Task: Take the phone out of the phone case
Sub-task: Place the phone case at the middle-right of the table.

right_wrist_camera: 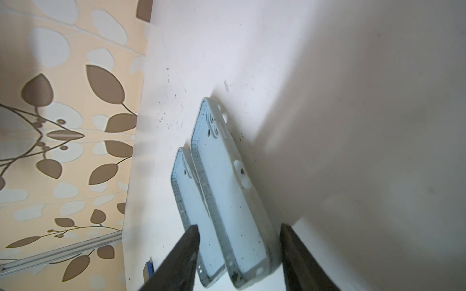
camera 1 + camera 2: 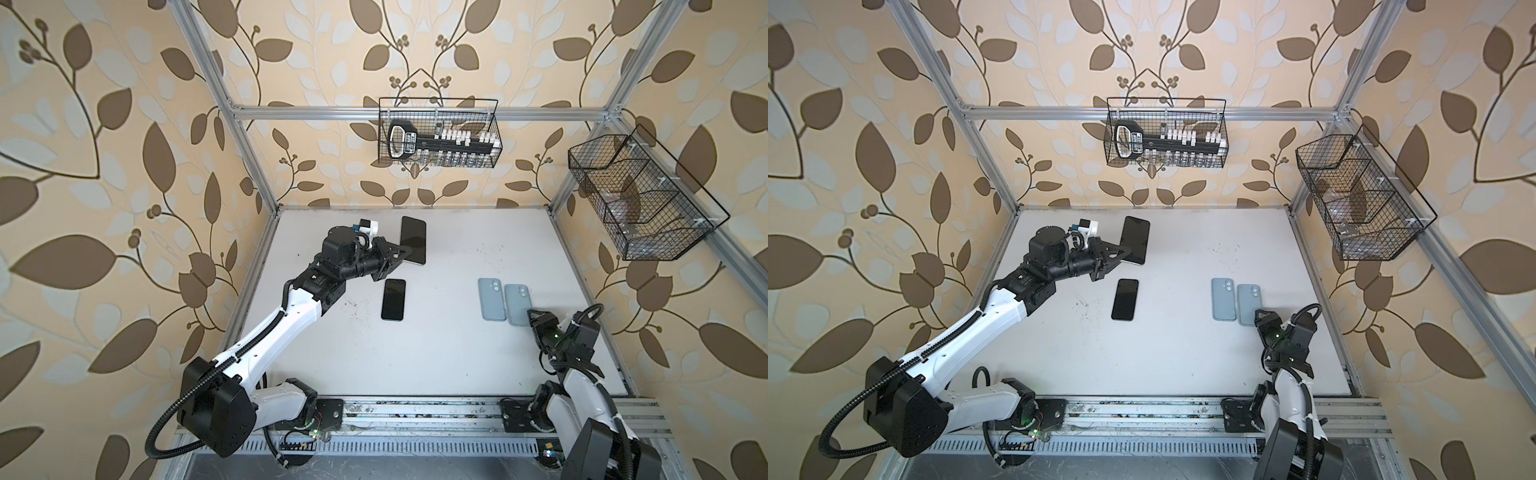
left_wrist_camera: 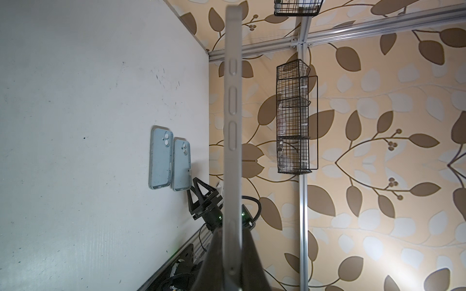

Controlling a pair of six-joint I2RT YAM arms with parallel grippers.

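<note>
White table (image 2: 436,365), two arms. Left gripper (image 2: 403,254) clamped on the near end of the held phone (image 2: 414,232), far left-centre. It looks lifted off the table; its long axis runs near-far and the body extends far from the pincer. Right gripper (image 2: 535,318) has jaws apart and holds nothing, sitting just near of the right case (image 2: 516,305).

Phones: 2. One held, second phone (image 2: 393,299) flat, screen up, just near of the left gripper.

Light-blue cases: 2, both empty, side by side right of centre, with the left case (image 2: 491,299) beside the right one, axes near-far.

Extraction looks done; set-down likely next, left arm nearer.
</note>
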